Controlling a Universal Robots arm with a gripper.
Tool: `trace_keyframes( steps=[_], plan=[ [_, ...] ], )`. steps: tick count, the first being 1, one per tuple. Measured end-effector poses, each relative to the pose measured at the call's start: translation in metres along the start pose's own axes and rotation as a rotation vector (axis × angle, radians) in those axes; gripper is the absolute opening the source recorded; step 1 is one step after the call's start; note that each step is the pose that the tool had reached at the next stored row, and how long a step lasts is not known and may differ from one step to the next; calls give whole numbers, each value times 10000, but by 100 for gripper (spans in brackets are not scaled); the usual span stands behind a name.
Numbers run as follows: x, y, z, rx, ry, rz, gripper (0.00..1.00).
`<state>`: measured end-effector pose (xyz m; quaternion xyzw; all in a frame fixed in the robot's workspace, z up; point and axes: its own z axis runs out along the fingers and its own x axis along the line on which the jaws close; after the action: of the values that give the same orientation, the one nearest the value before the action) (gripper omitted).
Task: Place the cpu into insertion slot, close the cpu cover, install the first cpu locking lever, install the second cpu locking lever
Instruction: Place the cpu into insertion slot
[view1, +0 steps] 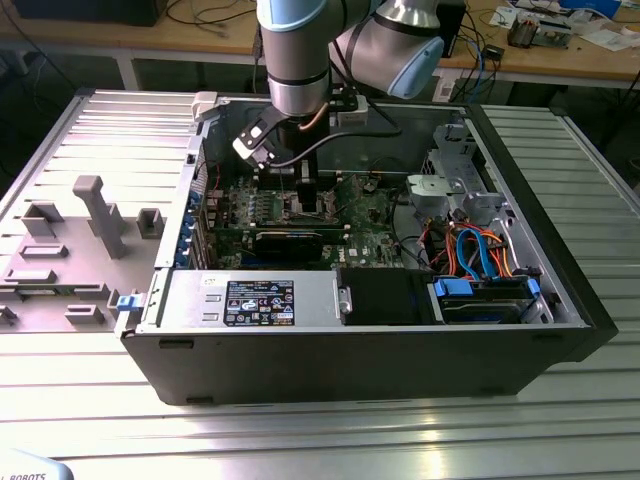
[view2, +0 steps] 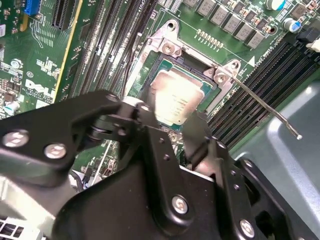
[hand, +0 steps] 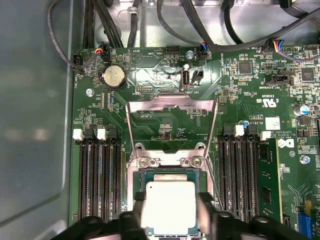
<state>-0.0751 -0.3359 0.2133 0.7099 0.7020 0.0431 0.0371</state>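
**Inspector:** What did the surface and the room look like?

**Assessor:** An open computer case (view1: 350, 360) lay on its side on a ribbed metal table (view1: 300, 440). Beside the case, on the exterior view's left, stood a grey fixture plate with raised blocks (view1: 95, 215). Beyond the case, wooden benches (view1: 200, 40) carried cables and loose items. Inside the case the green motherboard (hand: 250, 100) lay flat. A silver power supply (view1: 250, 298) ran along the case's near wall, with orange and blue cables (view1: 475, 250) towards the exterior view's right.

**Inspector:** And the arm's posture?

**Assessor:** The arm (view1: 300, 60) came down from above into the case, its wrist pointing straight down at the motherboard. The gripper (hand: 171, 212) was low over the insertion slot (view2: 165, 67).

**Inspector:** What was the condition of the hand?

**Assessor:** It was grasping. The black fingers (hand: 206, 212) bore against two opposite edges of the cpu (hand: 170, 200), one on each side.

**Inspector:** Where was the cpu itself?

**Assessor:** Inside the case, at the insertion slot, silver top upward and square with the slot's rim. I could not tell whether it was fully seated, as the fingers hid part of it.

**Inspector:** And the cover and the levers?

**Assessor:** The cpu cover (hand: 170, 105) was swung open and laid back from the slot on its hinge, so the slot was exposed. In the second wrist view a thin metal lever (view2: 265, 106) angled away from the slot's corner, unlatched. Long black memory slots (hand: 97, 175) flanked the insertion slot on both sides.
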Motion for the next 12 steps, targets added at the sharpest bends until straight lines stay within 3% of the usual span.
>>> trace_keyframes(
  steps=[1, 2, 6, 8, 12],
  plan=[
    [0, 0, 0, -1, 0, 0, 41],
    [0, 0, 0, -1, -1, 0, 41],
    [0, 0, 0, -1, -4, 0, 17],
    [0, 0, 0, -1, -6, 0, 11],
    [0, 0, 0, -1, -10, -1, 11]
  ],
)
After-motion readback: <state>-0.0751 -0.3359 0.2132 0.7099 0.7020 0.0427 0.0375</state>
